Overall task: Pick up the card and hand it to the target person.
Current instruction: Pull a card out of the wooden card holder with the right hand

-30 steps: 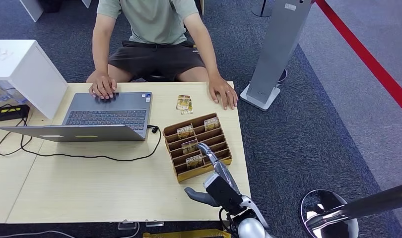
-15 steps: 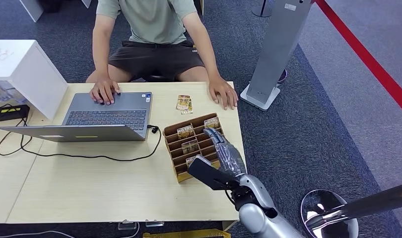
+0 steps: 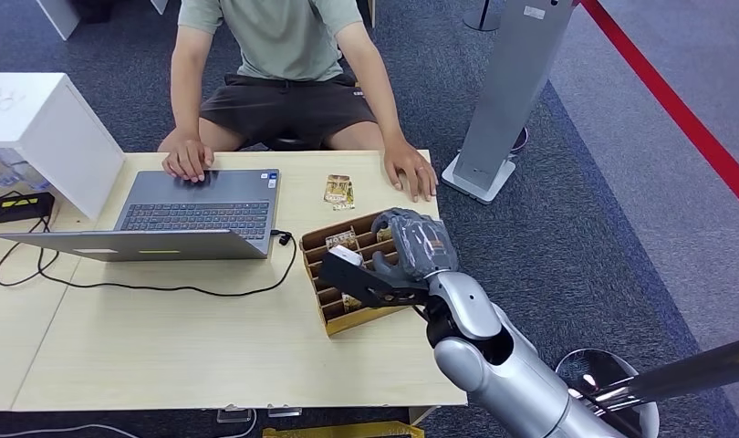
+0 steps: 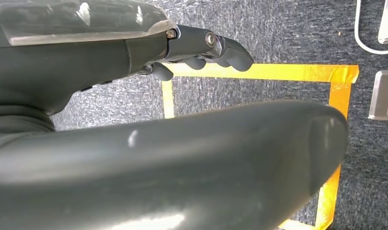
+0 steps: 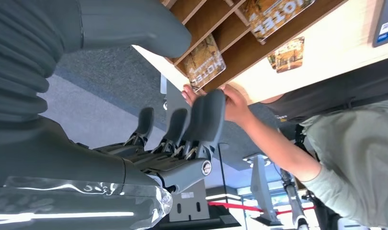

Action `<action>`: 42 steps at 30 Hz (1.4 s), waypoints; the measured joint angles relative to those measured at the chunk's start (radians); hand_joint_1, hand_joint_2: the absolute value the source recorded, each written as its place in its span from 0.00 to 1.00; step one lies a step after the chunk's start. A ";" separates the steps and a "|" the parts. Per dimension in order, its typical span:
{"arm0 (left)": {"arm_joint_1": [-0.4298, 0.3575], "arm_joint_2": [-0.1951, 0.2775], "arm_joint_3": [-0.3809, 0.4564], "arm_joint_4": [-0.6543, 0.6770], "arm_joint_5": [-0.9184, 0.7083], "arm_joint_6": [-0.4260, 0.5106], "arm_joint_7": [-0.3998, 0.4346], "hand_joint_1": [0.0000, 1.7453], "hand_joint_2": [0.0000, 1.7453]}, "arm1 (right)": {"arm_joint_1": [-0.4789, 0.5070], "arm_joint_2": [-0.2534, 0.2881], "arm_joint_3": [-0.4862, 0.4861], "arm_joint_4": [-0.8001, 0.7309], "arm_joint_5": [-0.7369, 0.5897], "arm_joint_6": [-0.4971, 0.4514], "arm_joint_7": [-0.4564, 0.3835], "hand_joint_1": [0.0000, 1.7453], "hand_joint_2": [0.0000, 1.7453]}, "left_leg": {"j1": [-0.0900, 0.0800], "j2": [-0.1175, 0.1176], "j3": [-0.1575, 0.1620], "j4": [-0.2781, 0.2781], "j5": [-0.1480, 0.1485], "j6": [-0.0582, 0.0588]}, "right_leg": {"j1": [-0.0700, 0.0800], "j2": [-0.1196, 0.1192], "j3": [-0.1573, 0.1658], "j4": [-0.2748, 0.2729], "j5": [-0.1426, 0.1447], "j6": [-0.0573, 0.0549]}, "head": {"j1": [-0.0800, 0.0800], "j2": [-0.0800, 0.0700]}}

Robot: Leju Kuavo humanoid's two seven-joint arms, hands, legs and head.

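place: probably a hotel reception mock-up | cues: desk (image 3: pixel 165 338), laptop (image 3: pixel 197 212), hotel-card rack (image 3: pixel 334 306), red barrier line (image 3: pixel 676 109)

Readable only as "HOTEL", upside down, on two cards (image 5: pixel 205 62) (image 5: pixel 273 17) standing in the wooden card rack (image 5: pixel 221 28); other labels too small or blurred.

Brown slotted wooden card rack (image 3: pixel 343 274) on pale beige wooden table (image 3: pixel 165 338). Cards (image 5: pixel 204 67) mottled brown-gold, white lettering. Grey laptop (image 3: pixel 188 214). Carpet dark blue-grey; floor tape (image 4: pixel 259 72) yellow.
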 joint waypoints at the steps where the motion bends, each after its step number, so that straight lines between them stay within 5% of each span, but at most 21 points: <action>1: 0.000 0.000 0.000 0.000 0.001 0.000 0.000 0.00 0.00 | -0.006 0.000 0.010 0.000 -0.005 0.002 0.004 0.73 1.00 | 0.000 0.000 0.000 0.000 0.000 0.000 | 0.000 0.000 0.000 0.000 0.000 0.000 | 0.000 0.000; 8: 0.000 -0.002 0.000 0.000 0.005 0.000 -0.003 0.00 0.00 | -0.028 0.006 0.071 0.013 -0.029 -0.003 0.021 0.71 1.00 | 0.000 0.000 0.000 0.000 0.000 0.000 | 0.000 0.000 0.000 0.000 0.000 0.000 | -0.001 0.000; 21: 0.000 -0.005 0.000 0.000 0.010 0.000 -0.010 0.00 0.00 | -0.005 0.022 0.125 0.080 -0.047 -0.035 0.033 0.50 1.00 | 0.000 0.000 0.000 0.000 0.000 0.000 | 0.000 0.000 0.000 0.000 0.000 0.000 | 0.000 0.000; 42: 0.000 -0.010 0.000 0.000 0.010 0.000 -0.010 0.00 0.00 | 0.028 0.055 0.143 0.161 -0.004 -0.044 0.052 0.51 1.00 | 0.000 0.000 0.000 0.000 0.000 0.000 | 0.000 0.000 0.000 0.000 0.000 0.000 | -0.001 0.000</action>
